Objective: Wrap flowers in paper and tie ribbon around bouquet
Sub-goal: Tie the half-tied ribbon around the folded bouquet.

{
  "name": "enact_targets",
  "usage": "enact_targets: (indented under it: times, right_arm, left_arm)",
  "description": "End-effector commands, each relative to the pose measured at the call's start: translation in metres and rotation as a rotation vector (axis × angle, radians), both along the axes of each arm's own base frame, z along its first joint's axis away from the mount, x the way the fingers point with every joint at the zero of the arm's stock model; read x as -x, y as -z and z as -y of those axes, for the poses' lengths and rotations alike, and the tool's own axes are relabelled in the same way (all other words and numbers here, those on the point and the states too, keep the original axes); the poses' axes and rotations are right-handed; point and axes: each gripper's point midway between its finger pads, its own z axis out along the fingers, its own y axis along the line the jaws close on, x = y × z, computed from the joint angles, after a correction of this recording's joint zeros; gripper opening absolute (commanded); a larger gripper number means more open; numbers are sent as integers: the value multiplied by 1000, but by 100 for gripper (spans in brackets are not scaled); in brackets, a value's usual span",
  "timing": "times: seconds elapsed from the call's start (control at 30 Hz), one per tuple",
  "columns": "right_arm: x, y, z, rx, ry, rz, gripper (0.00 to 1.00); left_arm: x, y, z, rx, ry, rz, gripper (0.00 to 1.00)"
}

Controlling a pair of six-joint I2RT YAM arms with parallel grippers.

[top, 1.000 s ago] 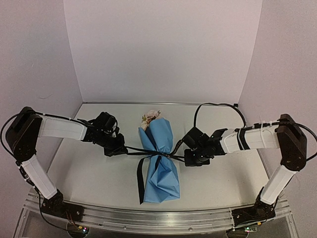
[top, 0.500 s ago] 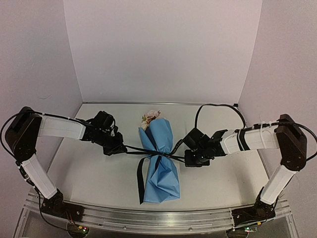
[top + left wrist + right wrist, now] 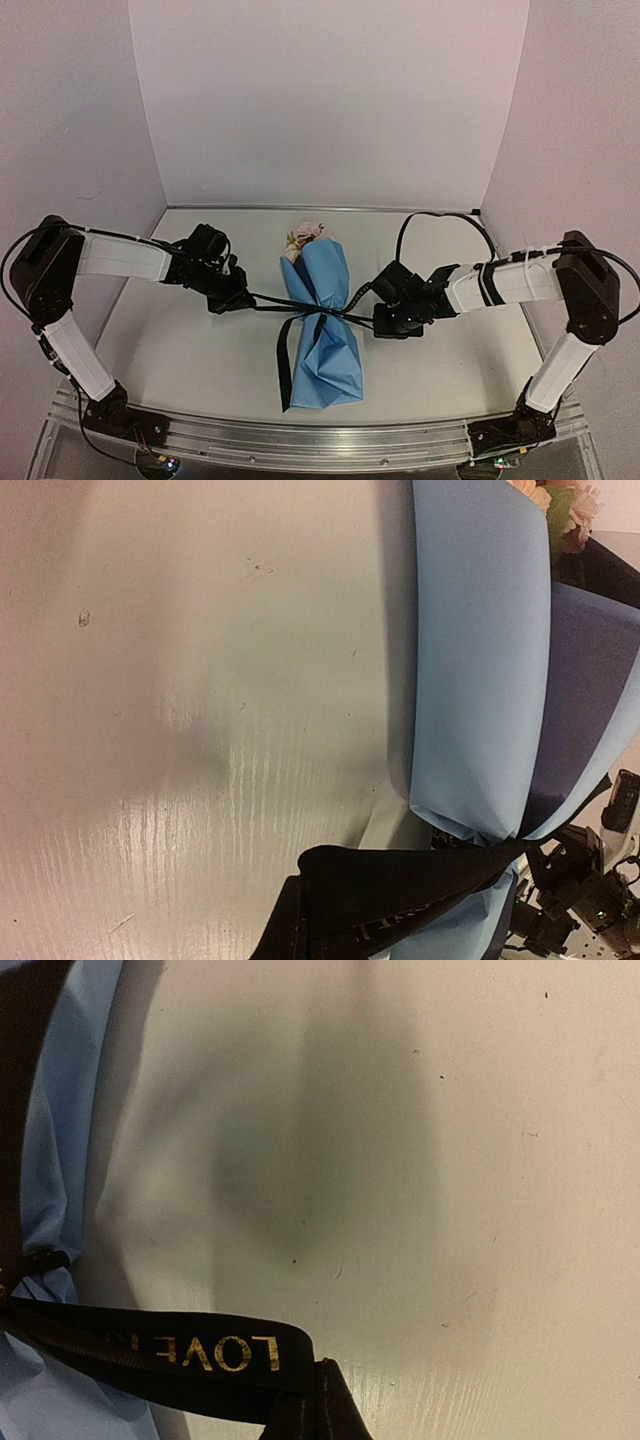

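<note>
While each end of the ribbon (image 3: 400,885) is pinched in a clenched gripper, the knot wants an even, opposite pull. At centre left of the overhead view the left gripper (image 3: 232,300) clamps one end. At mid-frame the bouquet (image 3: 322,340) lies on the table (image 3: 180,350), flowers (image 3: 305,236) toward the top, ribbon crossing its waist. At centre right the right gripper (image 3: 384,322) clamps the other end. Draw both outward, low and level, or the paper (image 3: 328,275) may slide or crumple.
</note>
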Motion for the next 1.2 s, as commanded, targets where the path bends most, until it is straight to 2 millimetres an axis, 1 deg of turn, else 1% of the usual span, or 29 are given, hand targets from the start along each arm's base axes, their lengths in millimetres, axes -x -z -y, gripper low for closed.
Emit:
enact_targets:
  times: [0.0,0.13,0.3,0.47,0.57,0.63,0.8,0.83,0.93,0.97,1.03,1.1,1.17]
  right_arm:
    - [11,11,49,155,83,-38,0]
    - [11,8,48,143,79,-34,0]
    - [11,-3,40,94,82,-21,0]
    - [17,-11,26,55,72,-10,0]
    - [22,-14,15,36,61,-4,0]
    - [24,-13,15,36,67,-2,0]
    - [22,-18,19,45,69,22,0]
    - [21,-20,19,43,70,28,1]
    - [18,-29,18,33,71,49,11]
    - [16,-33,17,30,69,58,17]
    - [14,-40,16,27,68,75,32]
    - [12,-49,17,22,68,93,42]
    - [10,-57,19,20,70,112,49]
  left_arm:
    - [-14,4,-25,-63,-72,16,0]
    - [-15,2,-23,-58,-59,23,0]
    - [-22,3,-17,-58,-32,22,0]
    - [-35,2,-8,-59,-7,35,0]
    - [-42,2,-8,-68,-2,40,0]
    - [-45,0,-8,-74,1,47,0]
    - [-44,-8,-8,-68,14,67,1]
    - [-43,-10,-9,-68,14,73,3]
    - [-42,-17,-12,-73,7,93,10]
    - [-41,-20,-13,-74,3,99,16]
    - [-41,-25,-15,-76,-5,111,30]
    - [-41,-35,-18,-79,-14,134,44]
    - [-41,-43,-21,-84,-24,155,52]
